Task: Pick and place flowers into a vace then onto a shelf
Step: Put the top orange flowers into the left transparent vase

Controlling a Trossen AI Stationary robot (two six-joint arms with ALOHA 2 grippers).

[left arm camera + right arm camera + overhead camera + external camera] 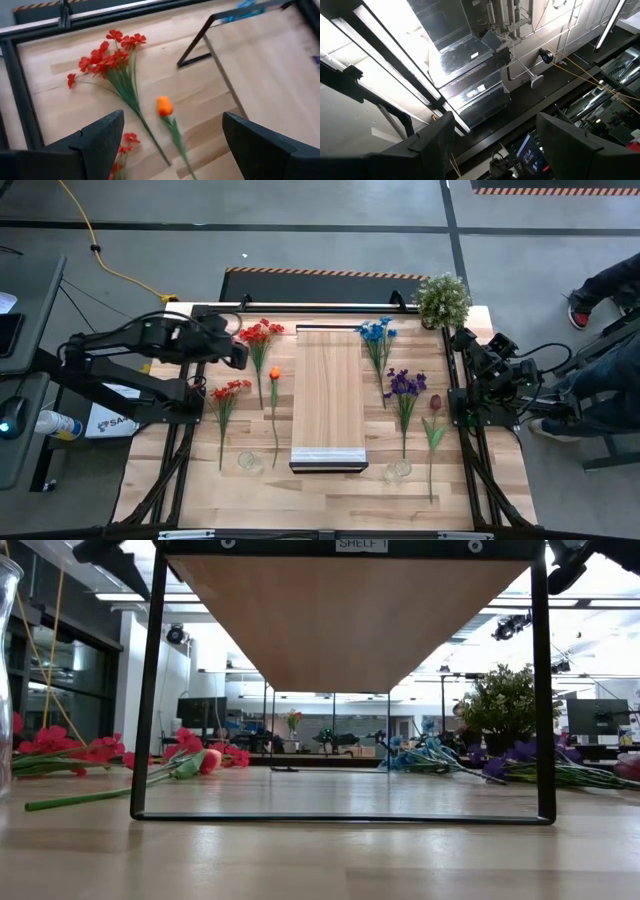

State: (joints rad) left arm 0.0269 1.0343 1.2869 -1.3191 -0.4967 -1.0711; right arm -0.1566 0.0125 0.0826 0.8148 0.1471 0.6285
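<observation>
Black-framed light wooden shelf [350, 620] is being flanked by scattered long-stemmed artificial flowers [262, 332].
Left gripper [172, 145], fingers being held spread, is being hovered above an orange-headed flower [164, 106]; right gripper [495, 145], likewise spread, is being pointed ceilingward.

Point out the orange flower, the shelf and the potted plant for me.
orange flower [164, 106], left wrist view, on its orange head.
shelf [327, 385], high view, on the middle of its wooden top.
potted plant [442, 298], high view, on its bushy foliage at the table's far right corner.
</observation>
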